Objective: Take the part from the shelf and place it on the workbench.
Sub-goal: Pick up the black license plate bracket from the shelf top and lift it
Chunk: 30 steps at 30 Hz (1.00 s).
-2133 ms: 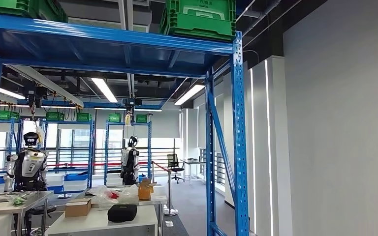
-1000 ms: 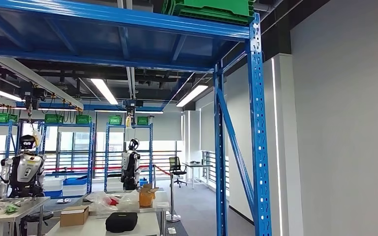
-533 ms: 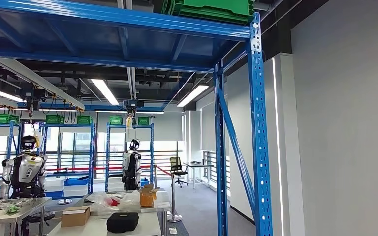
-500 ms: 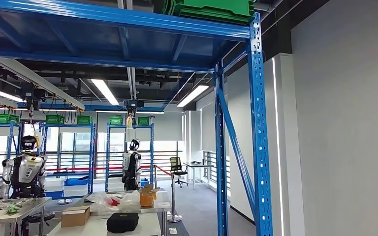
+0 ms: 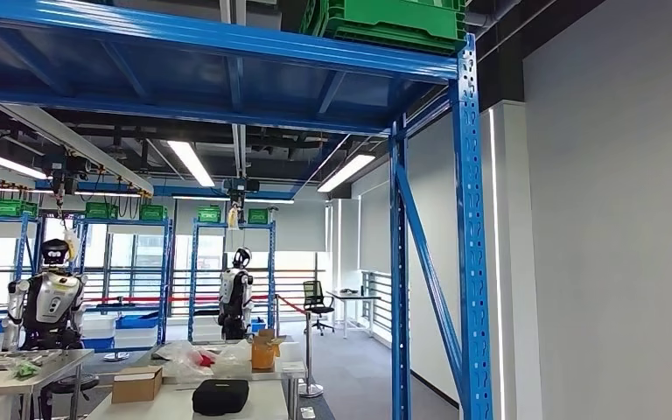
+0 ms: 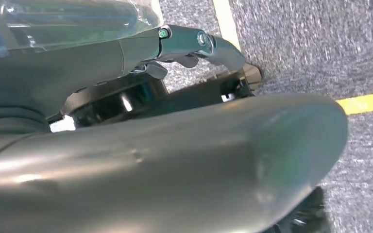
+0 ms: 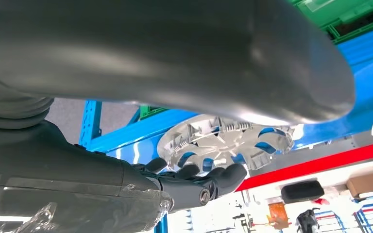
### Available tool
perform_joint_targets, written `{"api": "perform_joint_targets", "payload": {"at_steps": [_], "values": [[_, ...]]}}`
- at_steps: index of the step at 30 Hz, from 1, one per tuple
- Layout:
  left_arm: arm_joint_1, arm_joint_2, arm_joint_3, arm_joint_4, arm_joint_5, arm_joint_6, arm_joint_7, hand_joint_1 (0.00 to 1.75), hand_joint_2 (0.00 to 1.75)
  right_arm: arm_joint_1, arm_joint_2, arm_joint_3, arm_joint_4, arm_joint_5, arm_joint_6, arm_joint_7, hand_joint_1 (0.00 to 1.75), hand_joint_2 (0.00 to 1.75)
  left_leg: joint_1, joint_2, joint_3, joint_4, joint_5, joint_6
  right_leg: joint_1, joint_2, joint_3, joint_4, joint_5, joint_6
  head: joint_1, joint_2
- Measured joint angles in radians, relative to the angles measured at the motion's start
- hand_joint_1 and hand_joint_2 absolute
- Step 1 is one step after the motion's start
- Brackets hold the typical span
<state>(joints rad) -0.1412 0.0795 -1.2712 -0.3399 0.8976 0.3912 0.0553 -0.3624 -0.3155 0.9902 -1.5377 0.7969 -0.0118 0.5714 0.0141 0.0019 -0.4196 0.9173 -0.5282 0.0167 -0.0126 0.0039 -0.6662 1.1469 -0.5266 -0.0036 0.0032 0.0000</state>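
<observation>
**Part still on the shelf, workbench not yet reached**

The right hand [image 7: 194,182] is open and empty near the part [image 7: 226,143], a round white disc with spoked openings. Its dark fingers [image 7: 223,175] reach out in front of the disc, and the disc rests on the blue shelf beyond them. Behind the hand run the blue shelf [image 7: 369,73] beams and a green bin [image 7: 354,14].

The left hand [image 6: 201,43] hangs over grey carpet and a yellow line [image 6: 364,103]; its fingers look loosely curled on nothing, though the thumb hides much.

The head view shows the rack and distant tables [image 5: 175,402], which the wrist views barely show.
</observation>
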Motion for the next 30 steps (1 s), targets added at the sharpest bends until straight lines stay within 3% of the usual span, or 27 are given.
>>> {"api": "perform_joint_targets", "payload": {"at_steps": [2,3,6,8,10,13,14,16,17,18,19,22,24,27,28,30], "values": [[0.002,-0.001,0.000,0.000,0.000,-0.003,0.000,0.00,0.00,0.004,0.000,0.000,0.001,0.000,0.000,0.000,0.00,0.00,0.004,0.000,0.001,0.002,-0.004,-0.005,-0.009,0.000,-0.052,0.098,-0.027,0.012,-0.002,0.000],[0.003,-0.001,0.000,0.000,0.000,-0.004,0.000,0.00,0.00,0.005,0.000,0.000,0.001,0.000,0.000,0.000,0.00,0.00,0.008,-0.001,0.003,0.005,-0.008,-0.010,-0.014,-0.001,-0.058,0.105,-0.014,0.018,-0.002,0.000],[0.004,-0.001,0.000,0.001,-0.003,-0.005,0.000,0.00,0.00,0.005,0.000,0.000,0.002,0.000,0.000,0.000,0.00,0.00,0.021,-0.003,0.006,0.028,-0.035,-0.037,-0.025,-0.002,0.004,-0.033,0.071,0.039,-0.003,0.000],[0.002,0.001,0.001,0.002,-0.006,-0.004,0.002,0.00,0.00,0.006,0.000,0.000,0.002,0.001,-0.001,-0.002,0.00,0.00,0.020,-0.003,-0.002,0.045,-0.054,-0.054,-0.026,0.001,0.031,-0.088,0.073,0.028,-0.004,0.000],[0.001,0.001,0.001,0.002,-0.010,-0.004,0.003,0.00,0.00,0.008,0.000,-0.002,0.001,0.002,-0.001,-0.003,0.00,0.00,0.018,-0.002,-0.004,0.049,-0.061,-0.062,-0.024,0.004,0.028,-0.085,0.054,0.000,-0.002,0.000],[-0.002,0.001,0.002,0.003,-0.013,-0.004,0.003,0.00,0.00,0.008,0.000,-0.006,0.000,0.003,-0.001,-0.003,0.00,0.00,0.021,-0.002,-0.016,0.087,-0.089,-0.069,-0.022,0.002,0.035,-0.083,0.043,-0.023,0.003,0.000],[-0.003,0.001,0.002,0.003,-0.013,-0.004,0.003,0.00,0.00,0.007,0.000,-0.007,-0.001,0.003,-0.001,-0.003,0.00,0.00,0.021,-0.002,-0.042,0.139,-0.113,-0.069,-0.020,0.001,0.039,-0.084,0.040,-0.028,0.005,0.000],[-0.003,0.001,0.002,0.003,-0.013,-0.004,0.002,0.00,0.00,0.007,0.000,-0.009,-0.001,0.003,-0.001,-0.003,0.00,0.00,0.017,-0.002,-0.129,0.289,-0.164,-0.065,-0.014,-0.002,0.044,-0.085,0.035,-0.037,0.007,0.000],[-0.002,0.001,0.002,0.002,-0.014,-0.004,0.001,0.00,0.00,0.008,0.000,-0.009,-0.001,0.003,-0.001,-0.003,0.00,0.00,0.015,-0.002,-0.168,0.347,-0.172,-0.061,-0.009,-0.002,0.047,-0.085,0.032,-0.040,0.008,0.000],[-0.003,0.000,0.002,0.002,-0.014,-0.004,0.001,0.00,0.00,0.008,0.000,-0.009,-0.001,0.003,-0.001,-0.003,0.00,0.00,0.012,-0.002,-0.193,0.371,-0.159,-0.055,-0.005,-0.001,0.052,-0.085,0.029,-0.043,0.009,0.000],[-0.003,0.000,0.002,0.002,-0.014,-0.004,0.000,0.00,0.00,0.009,0.000,-0.009,-0.001,0.003,-0.001,-0.003,0.00,0.00,0.009,-0.002,-0.198,0.354,-0.125,-0.046,0.000,0.000,0.059,-0.085,0.025,-0.045,0.009,0.000],[-0.001,0.001,0.003,0.003,-0.013,-0.004,0.001,0.00,0.00,0.009,0.000,-0.009,-0.001,0.003,-0.001,-0.003,0.00,0.00,-0.010,-0.002,-0.156,0.196,0.001,-0.007,0.008,0.004,0.082,-0.089,0.014,-0.044,0.009,0.000],[0.000,0.003,0.003,0.004,-0.013,-0.004,0.002,0.00,0.00,0.009,0.001,-0.009,-0.001,0.003,-0.002,-0.003,0.00,0.00,-0.021,-0.002,-0.139,0.140,0.015,0.008,0.007,0.004,0.083,-0.092,0.013,-0.035,0.007,0.001],[0.000,0.003,0.005,0.004,-0.013,-0.004,0.002,0.00,0.00,0.009,0.001,-0.012,-0.001,0.003,-0.004,-0.003,0.00,0.00,-0.020,-0.001,-0.124,0.101,0.016,0.006,0.005,0.000,0.079,-0.095,0.013,-0.016,0.006,0.001],[0.000,0.003,0.007,0.004,-0.013,-0.004,0.002,0.00,0.00,0.008,0.001,-0.013,-0.002,0.003,-0.004,-0.003,0.00,0.00,-0.016,-0.002,-0.117,0.089,0.021,0.006,0.006,-0.001,0.073,-0.081,0.003,-0.011,0.005,0.001],[0.001,0.002,0.010,0.004,-0.014,-0.005,0.001,0.00,0.00,0.007,0.000,-0.015,-0.001,0.003,-0.005,-0.003,0.00,0.00,-0.012,-0.002,-0.108,0.077,0.027,0.006,0.004,-0.001,0.033,0.001,-0.040,-0.002,0.001,0.000]]}}
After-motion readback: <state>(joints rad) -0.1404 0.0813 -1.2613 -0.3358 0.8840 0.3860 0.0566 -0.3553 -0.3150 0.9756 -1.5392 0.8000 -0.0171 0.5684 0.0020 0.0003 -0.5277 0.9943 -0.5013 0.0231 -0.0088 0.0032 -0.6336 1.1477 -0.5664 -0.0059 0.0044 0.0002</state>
